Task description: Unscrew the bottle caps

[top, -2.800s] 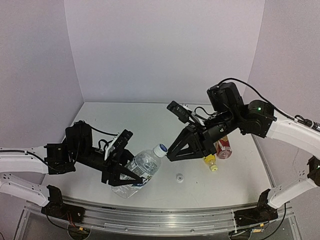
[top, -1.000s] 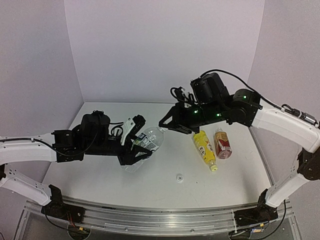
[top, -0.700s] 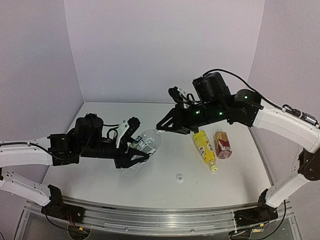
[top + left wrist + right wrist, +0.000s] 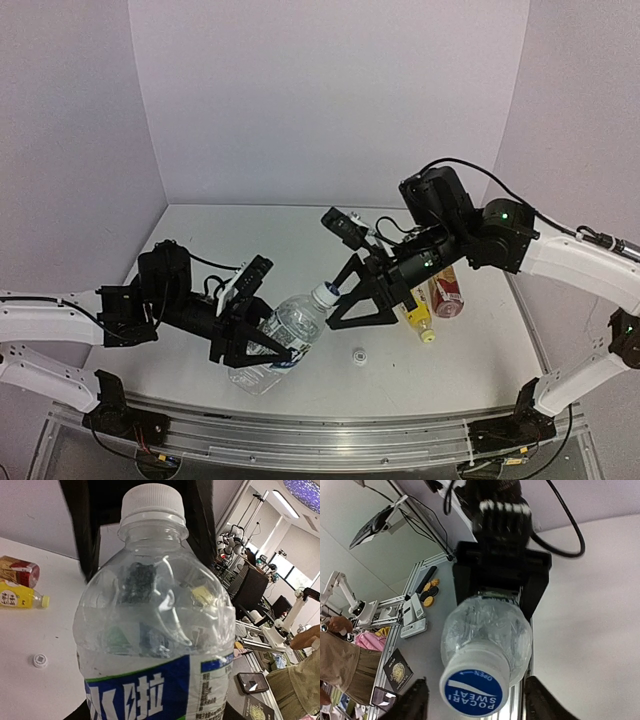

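left gripper (image 4: 268,352) clamped round body of clear bottle (image 4: 290,325), tilted; long axis runs neck-first up toward right gripper (image 4: 334,310); right jaws parted, gripping nothing; cap (image 4: 477,694) sits between its fingers (image 4: 415,702), gap each side; right arm nearer cap; right wrist view shows the centring, top view can't; left wrist view shows cap seated

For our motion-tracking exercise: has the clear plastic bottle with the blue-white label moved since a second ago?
Yes. The clear plastic bottle has shifted down the overhead view, ending closer to the loose small white round cap.
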